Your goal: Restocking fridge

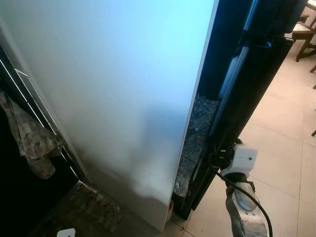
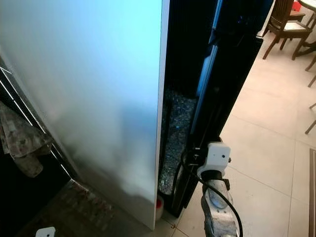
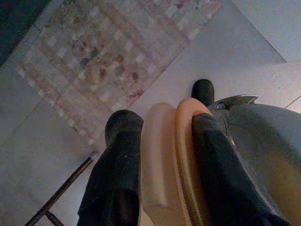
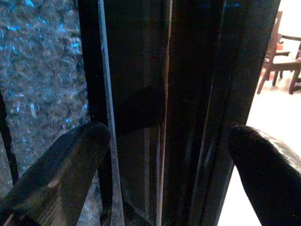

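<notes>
The fridge shows beyond a tall pale panel (image 1: 113,98), with its black door (image 1: 256,89) standing edge-on beside it. My right arm reaches up to the door's side edge. My right gripper (image 4: 169,146) is open, with one finger (image 4: 70,160) on either side of the dark door edge (image 4: 188,94). In the left wrist view my left gripper (image 3: 164,127) hangs low over the floor, shut on a pale orange flat-sided item (image 3: 164,160) pressed between its black fingers (image 3: 122,141).
A grey speckled surface (image 1: 197,133) fills the gap between panel and door. A patterned rug (image 1: 84,207) lies at my left, and a towel (image 1: 29,138) hangs on a dark appliance. Wooden chairs (image 1: 303,34) stand far right on beige tiles (image 1: 281,163).
</notes>
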Tool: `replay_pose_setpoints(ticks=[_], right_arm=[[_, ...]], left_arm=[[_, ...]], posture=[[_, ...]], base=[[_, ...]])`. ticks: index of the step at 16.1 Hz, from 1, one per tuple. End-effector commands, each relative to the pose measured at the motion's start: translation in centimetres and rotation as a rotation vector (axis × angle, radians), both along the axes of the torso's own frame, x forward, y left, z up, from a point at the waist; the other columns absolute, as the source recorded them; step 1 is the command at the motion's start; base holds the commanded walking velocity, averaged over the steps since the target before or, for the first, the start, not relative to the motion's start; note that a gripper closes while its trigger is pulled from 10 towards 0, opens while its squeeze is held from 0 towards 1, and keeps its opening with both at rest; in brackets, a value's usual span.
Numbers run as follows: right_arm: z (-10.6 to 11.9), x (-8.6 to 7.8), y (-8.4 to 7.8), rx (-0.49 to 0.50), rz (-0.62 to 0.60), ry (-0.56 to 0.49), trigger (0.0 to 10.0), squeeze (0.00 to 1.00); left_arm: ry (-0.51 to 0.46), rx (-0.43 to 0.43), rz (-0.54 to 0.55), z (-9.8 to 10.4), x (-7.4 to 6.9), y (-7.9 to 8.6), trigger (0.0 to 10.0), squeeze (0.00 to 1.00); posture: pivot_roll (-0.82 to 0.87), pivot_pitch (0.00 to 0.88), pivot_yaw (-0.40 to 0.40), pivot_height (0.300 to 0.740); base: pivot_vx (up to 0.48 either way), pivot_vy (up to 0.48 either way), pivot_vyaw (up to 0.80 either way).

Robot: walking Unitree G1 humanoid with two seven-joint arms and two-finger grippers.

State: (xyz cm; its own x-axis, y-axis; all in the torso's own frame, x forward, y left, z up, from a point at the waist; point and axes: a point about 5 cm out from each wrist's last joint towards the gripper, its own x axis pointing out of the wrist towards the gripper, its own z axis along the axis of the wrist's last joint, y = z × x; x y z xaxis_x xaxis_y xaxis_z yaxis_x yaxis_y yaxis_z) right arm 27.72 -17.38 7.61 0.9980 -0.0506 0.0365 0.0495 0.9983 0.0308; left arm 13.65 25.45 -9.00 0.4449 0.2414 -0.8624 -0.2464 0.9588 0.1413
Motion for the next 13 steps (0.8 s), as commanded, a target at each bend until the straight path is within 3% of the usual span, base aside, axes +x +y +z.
replay_pose_setpoints(ticks=[1, 7, 13], right_arm=[[0.1, 0.3, -0.1, -0.001, 0.001, -0.008, 10.0, 0.00], [0.8, 1.3, -0.1, -0.005, -0.001, -0.031, 10.0, 0.00], [0.9, 1.0, -0.9, -0.012, -0.050, -0.041, 10.0, 0.00]], left_arm=[[0.001, -0.003, -0.015, 0.0, 0.1, 0.0, 10.0, 0.00], [-0.003, -0.008, -0.006, 0.0, 0.2, -0.1, 10.0, 0.00], [-0.006, -0.008, -0.009, 0.1, 0.3, 0.0, 10.0, 0.00]], posture=[[-0.16, 0.000, 0.007, 0.740], [-0.15, 0.000, 0.005, 0.740], [-0.16, 0.000, 0.009, 0.740]], base=[[0.000, 0.000, 0.00], [0.000, 0.000, 0.00], [0.000, 0.000, 0.00]])
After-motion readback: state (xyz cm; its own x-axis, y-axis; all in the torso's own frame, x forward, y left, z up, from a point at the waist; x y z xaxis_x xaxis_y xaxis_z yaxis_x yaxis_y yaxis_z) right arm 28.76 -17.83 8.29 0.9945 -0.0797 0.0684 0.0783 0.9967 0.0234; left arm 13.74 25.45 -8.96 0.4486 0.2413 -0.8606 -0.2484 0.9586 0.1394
